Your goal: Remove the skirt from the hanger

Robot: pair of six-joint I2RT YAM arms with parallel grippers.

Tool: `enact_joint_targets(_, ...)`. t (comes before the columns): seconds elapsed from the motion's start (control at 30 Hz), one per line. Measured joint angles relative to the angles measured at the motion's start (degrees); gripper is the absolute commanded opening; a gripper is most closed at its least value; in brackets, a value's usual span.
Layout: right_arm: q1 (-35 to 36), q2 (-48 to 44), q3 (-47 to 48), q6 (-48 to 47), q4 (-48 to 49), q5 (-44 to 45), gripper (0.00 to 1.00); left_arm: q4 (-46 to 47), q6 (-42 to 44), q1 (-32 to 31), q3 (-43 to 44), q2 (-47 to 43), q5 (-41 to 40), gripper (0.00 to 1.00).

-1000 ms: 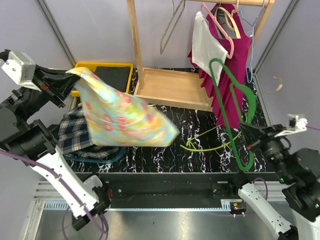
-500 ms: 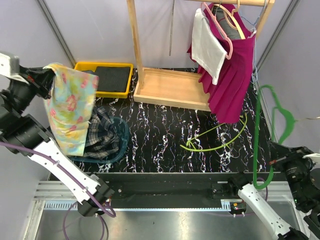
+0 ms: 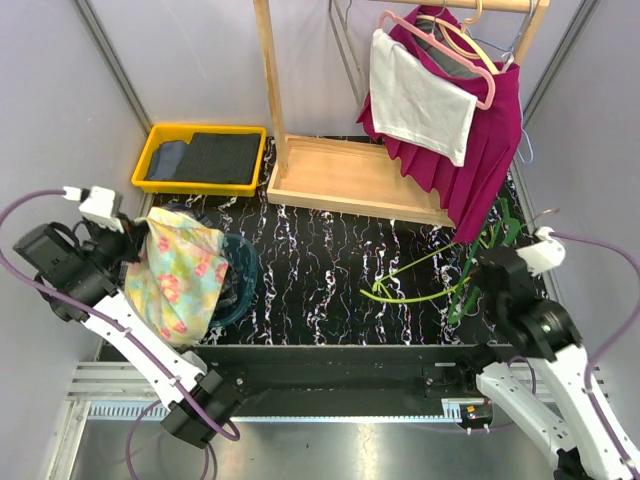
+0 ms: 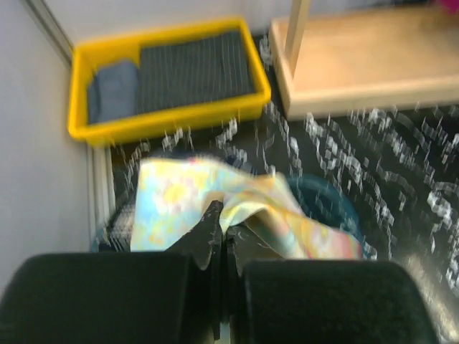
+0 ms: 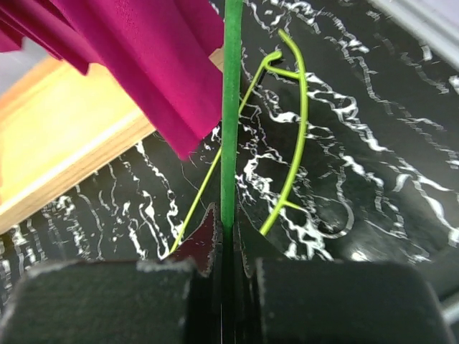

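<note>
The floral skirt (image 3: 178, 275), pale yellow and blue with pink flowers, hangs from my left gripper (image 3: 133, 228) over the round blue basket (image 3: 240, 275) at the left; the left wrist view shows the jaws (image 4: 221, 215) shut on its cloth (image 4: 215, 190). The green hanger (image 3: 480, 258) is off the skirt. My right gripper (image 3: 490, 270) is shut on its bar (image 5: 231, 107), low over the table at the right, beside a lime-green hanger (image 3: 420, 275) lying flat.
A wooden rack with a tray base (image 3: 350, 180) stands at the back, with a magenta skirt (image 3: 480, 150) and a white garment (image 3: 420, 105) on hangers. A yellow bin (image 3: 205, 158) of dark clothes sits at the back left. A plaid garment lies in the basket.
My left gripper has swung down and toward the front, lowering the floral skirt onto the basket. My right gripper has brought the green hanger down from the right edge toward the table.
</note>
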Motion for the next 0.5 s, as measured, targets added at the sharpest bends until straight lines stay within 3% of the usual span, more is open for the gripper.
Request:
enact_joint_targets(0.23,0.0,8.8,-5.6,0.6,15.0,0.6,0.04,-7.4,14.1,-0.5,-5.9,2.3,-3.6,0.0)
enact_joint_targets(0.3,0.0,10.7,-6.2,1.0,18.5,1.1,0.11,-7.1,15.5,-0.9,-6.8,4.3,-4.1,0.0)
enact_joint_targets(0.33,0.0,11.4,-6.4,1.4,19.8,1.4,0.17,-6.8,16.1,-1.2,-7.5,5.1,-4.5,0.13)
enact_joint_targets(0.37,0.0,12.0,-6.6,1.8,21.1,1.6,0.28,-6.1,16.7,-1.7,-8.8,5.5,-4.9,0.24)
enact_joint_targets(0.5,0.0,13.7,-7.8,3.5,24.3,1.3,0.39,-3.8,18.6,-6.4,-15.3,5.5,-8.8,0.5)
